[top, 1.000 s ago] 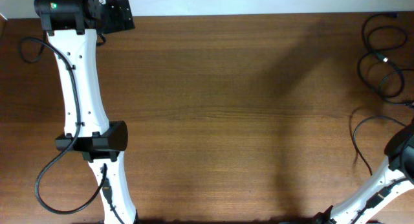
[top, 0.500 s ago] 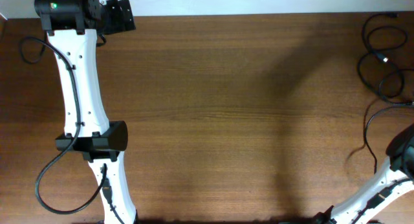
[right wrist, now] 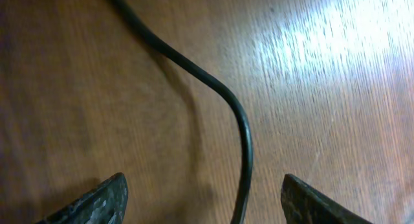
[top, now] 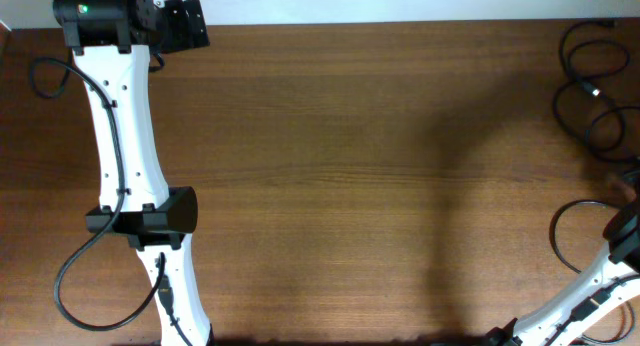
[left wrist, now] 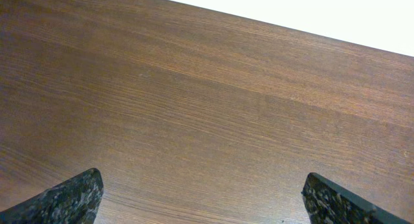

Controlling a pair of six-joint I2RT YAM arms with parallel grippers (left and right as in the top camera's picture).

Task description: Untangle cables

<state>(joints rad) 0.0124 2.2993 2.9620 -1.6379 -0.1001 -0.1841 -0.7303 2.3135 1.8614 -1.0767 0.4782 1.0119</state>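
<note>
Wooden table (top: 380, 186) of brown grain, with cables (top: 592, 89) coiled at the upper right of the overhead frame.
Right gripper (right wrist: 204, 199) stands apart, a cable (right wrist: 248, 146) running between its fingers, unclamped; left gripper (left wrist: 204, 201) is spread wide over the wood, holding nothing.

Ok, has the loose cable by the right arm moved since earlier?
Yes. The loose cable has drawn toward the near edge of the table, farther from the coiled cables, which stayed put.
</note>
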